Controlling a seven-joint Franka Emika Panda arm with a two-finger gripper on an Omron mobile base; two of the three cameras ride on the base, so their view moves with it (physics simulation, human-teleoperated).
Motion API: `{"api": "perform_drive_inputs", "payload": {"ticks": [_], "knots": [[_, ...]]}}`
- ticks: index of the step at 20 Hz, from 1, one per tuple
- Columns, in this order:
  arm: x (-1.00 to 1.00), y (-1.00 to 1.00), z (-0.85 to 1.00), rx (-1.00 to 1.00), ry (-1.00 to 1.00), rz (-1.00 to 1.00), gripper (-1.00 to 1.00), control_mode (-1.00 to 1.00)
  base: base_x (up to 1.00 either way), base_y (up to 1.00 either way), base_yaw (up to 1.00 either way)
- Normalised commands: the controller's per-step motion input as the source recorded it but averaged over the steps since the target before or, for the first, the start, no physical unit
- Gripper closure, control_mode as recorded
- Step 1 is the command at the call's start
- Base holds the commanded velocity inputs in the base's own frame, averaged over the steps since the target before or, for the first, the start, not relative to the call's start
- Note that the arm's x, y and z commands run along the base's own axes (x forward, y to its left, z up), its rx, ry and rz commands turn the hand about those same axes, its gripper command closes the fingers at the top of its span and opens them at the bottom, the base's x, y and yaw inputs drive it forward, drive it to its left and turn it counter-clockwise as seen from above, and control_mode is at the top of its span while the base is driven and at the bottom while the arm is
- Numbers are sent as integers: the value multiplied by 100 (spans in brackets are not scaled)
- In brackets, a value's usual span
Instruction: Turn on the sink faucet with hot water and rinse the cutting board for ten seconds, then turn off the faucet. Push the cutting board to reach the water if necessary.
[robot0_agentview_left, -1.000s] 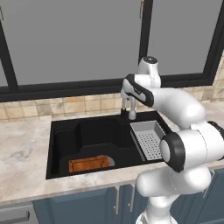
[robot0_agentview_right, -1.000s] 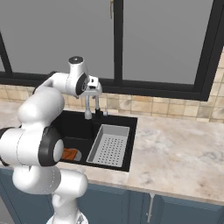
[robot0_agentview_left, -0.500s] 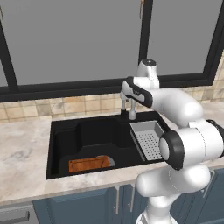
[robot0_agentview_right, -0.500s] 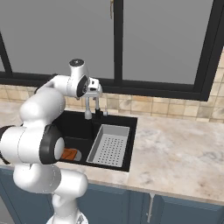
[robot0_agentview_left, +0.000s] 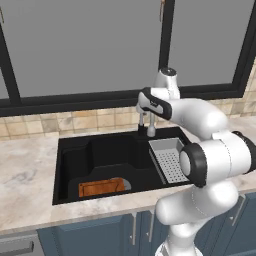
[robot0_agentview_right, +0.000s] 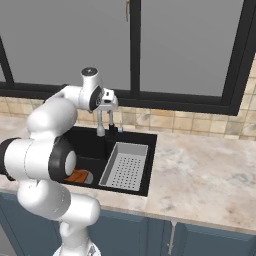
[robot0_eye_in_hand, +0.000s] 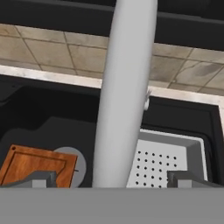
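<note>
The sink faucet (robot0_eye_in_hand: 124, 96) crosses the hand view as a thick grey spout, standing between my gripper's (robot0_eye_in_hand: 113, 178) two fingertips. The gripper is open, its tips wide apart on either side of the spout and not touching it. From the base views the gripper (robot0_agentview_left: 145, 114) hangs at the faucet (robot0_agentview_left: 150, 129) behind the black sink (robot0_agentview_left: 70, 165). The cutting board (robot0_agentview_left: 101, 187), orange-brown, lies flat on the basin floor at the front left, partly over the grey drain. It also appears at the lower left as cutting board (robot0_eye_in_hand: 37, 164). I see no water stream.
A grey perforated drainer tray (robot0_agentview_left: 170, 157) fills the right end of the sink, to the right of the spout. Marble counter (robot0_agentview_right: 200, 170) surrounds the basin. A tiled backsplash and a dark window frame (robot0_agentview_left: 75, 102) rise close behind the faucet.
</note>
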Motion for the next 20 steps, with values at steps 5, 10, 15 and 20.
{"api": "perform_drive_inputs", "payload": {"ticks": [5,10,15,20], "knots": [[12,0,-3,0,0,0,-100,-100,0,0,0],[12,0,-8,0,0,0,-100,-100,0,0,0],[6,14,-8,0,0,0,-100,-100,0,0,0],[10,20,-8,0,0,0,-100,-100,0,0,0]]}}
